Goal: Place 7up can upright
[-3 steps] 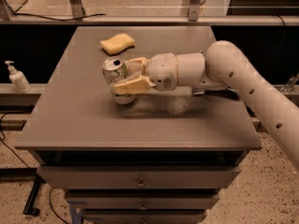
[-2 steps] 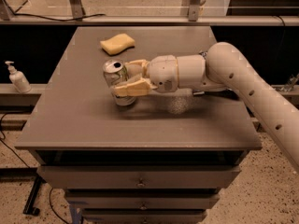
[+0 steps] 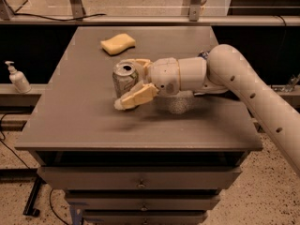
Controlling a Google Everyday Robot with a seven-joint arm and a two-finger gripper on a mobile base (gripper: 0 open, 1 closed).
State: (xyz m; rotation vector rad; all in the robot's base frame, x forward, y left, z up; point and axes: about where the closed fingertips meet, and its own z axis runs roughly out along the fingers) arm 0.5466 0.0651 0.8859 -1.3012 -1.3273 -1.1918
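The 7up can (image 3: 124, 79) stands upright on the grey table (image 3: 84, 121), left of centre, with its silver top and pull tab facing up. My gripper (image 3: 126, 83) reaches in from the right at table height and sits around the can. One cream finger (image 3: 136, 97) lies in front of the can's base. The other finger (image 3: 138, 63) is behind the can. The fingers look spread a little wider than the can, so the gripper is open.
A yellow sponge (image 3: 118, 43) lies at the back of the table. A pale, translucent object (image 3: 176, 102) sits under my wrist. A bit of dark blue (image 3: 203, 55) shows behind the arm. A soap bottle (image 3: 16, 77) stands on a ledge to the left.
The can and gripper have shifted slightly right and toward the front. The front finger has dropped away from the can's side toward its base, so the grip has loosened.
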